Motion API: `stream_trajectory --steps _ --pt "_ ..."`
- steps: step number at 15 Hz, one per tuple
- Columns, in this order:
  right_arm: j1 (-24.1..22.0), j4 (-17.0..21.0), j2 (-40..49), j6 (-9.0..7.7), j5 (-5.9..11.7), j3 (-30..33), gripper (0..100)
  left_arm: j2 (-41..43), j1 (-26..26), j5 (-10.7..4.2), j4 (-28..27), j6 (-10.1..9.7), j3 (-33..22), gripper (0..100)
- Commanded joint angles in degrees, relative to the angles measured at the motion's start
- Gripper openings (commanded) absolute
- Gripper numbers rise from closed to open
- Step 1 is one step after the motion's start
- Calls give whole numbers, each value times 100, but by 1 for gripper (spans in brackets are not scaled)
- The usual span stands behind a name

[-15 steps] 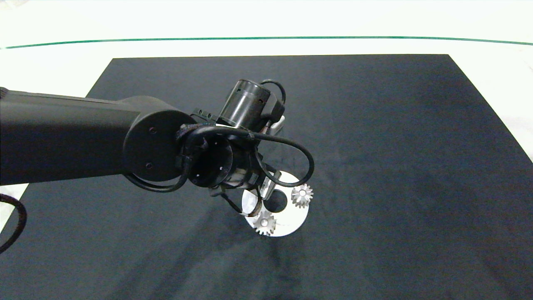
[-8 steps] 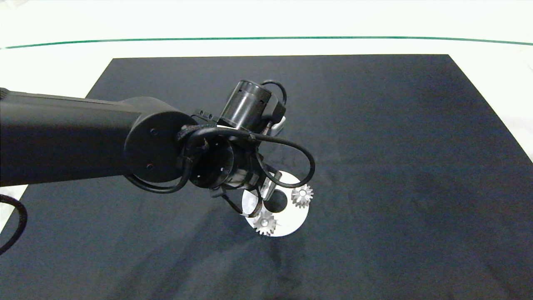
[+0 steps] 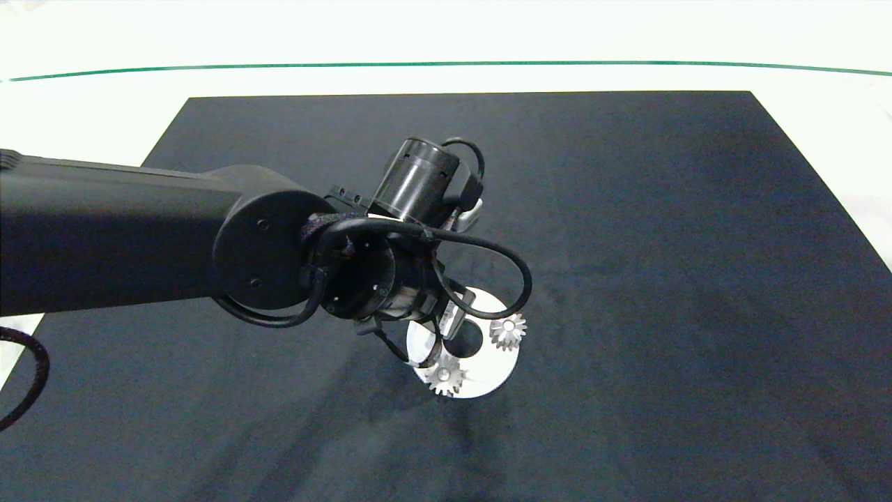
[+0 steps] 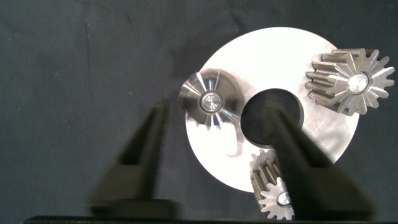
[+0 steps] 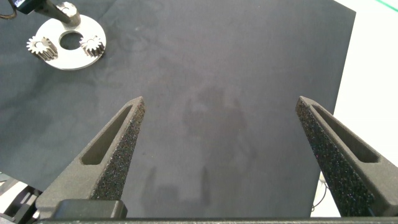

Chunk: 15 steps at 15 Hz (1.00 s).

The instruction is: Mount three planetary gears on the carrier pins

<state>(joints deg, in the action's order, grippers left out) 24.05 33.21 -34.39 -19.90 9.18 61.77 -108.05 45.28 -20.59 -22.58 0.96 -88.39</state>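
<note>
A flat white disc (image 4: 323, 134) with a large centre hole lies on the black mat. All three planetary gears sit on it in the left wrist view: one (image 4: 211, 101) seen end-on, one (image 4: 351, 78) at the rim, one (image 4: 268, 190) partly behind a finger. Bright tips of the carrier pins (image 4: 361, 78) show in the gear centres. My left gripper (image 4: 217, 155) hangs open just above the disc, holding nothing. The head view shows two gears (image 3: 508, 331) (image 3: 444, 378); the left gripper (image 3: 437, 333) hides the third. My right gripper (image 5: 219, 102) is open over bare mat, far from the disc (image 5: 69, 57).
The black mat (image 3: 662, 244) covers most of the white table (image 3: 97, 118). A green line (image 3: 446, 64) runs along the far side. The left arm's cable loop (image 3: 519, 279) hangs over the disc.
The left arm and its wrist have shifted slightly to the right above the disc. The two gears seen from above stay on the disc.
</note>
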Motion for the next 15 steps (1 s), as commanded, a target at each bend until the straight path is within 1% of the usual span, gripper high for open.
stream_trajectory --steps 1,2,4,5,7,8,9,10,11,12,14,15 --pt "3 19 2 -14 5 2 100 29 -1 -15 -19 -8 6 100" --pt "3 19 2 -14 5 2 100 64 -1 -15 -19 -17 15 100" --pt "3 19 -6 -14 14 2 100 433 -72 -15 -27 -17 165 100" --pt "3 10 -15 -14 22 2 100 732 -177 -15 -27 -8 358 100" --pt "3 10 -15 -14 22 2 100 1506 -502 -15 -27 -8 956 100" --pt "3 10 -6 -6 22 2 100 1884 -652 -42 -19 -8 1246 100" --pt "-15 10 2 3 58 11 100 2411 -924 -103 -1 -17 1659 100" --pt "-111 10 38 12 128 2 100 2859 -1170 -279 34 -26 2002 100" --pt "-349 28 73 12 233 -7 100 3325 -1381 -340 219 -17 2335 100" --pt "-639 10 29 12 348 -7 100 3694 -1601 -340 482 -17 2652 100" --pt "-1359 2 90 21 655 -16 100 4450 -2023 -402 1124 18 3434 100" --pt "-1623 2 240 30 664 -77 100 4889 -2155 -402 1335 9 3698 100"
